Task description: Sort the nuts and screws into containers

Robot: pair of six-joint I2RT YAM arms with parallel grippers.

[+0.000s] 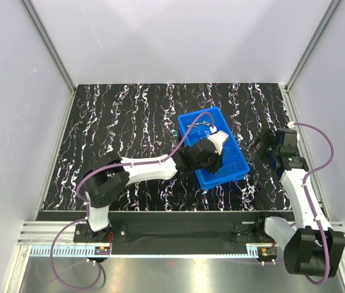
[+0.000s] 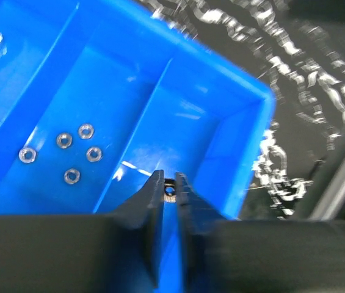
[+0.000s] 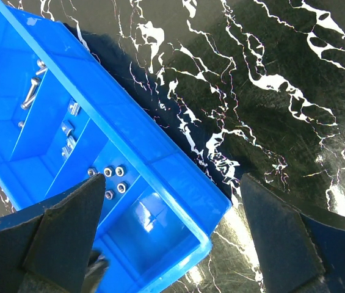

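The blue tray [image 1: 240,160] lies right of the table's middle. My left gripper [image 1: 212,160] hangs over its near end. In the left wrist view the left gripper [image 2: 170,183] is shut on one nut [image 2: 170,187], above the end compartment [image 2: 203,140] beside the divider. Several nuts [image 2: 64,140] lie in the neighbouring compartment, also seen in the right wrist view [image 3: 118,171]. Screws [image 3: 30,91] lie in the far compartment. My right gripper [image 1: 268,144] is open and empty beside the tray's right side, its jaws wide apart [image 3: 172,183] over the tray's near corner [image 3: 209,235].
Short silver fasteners [image 3: 68,129] lie in the tray's second compartment. The black marbled tabletop [image 1: 123,122] stretches left of the tray. White walls with metal frame posts [image 1: 50,46] enclose the table. A rail [image 1: 172,213] runs along the near edge.
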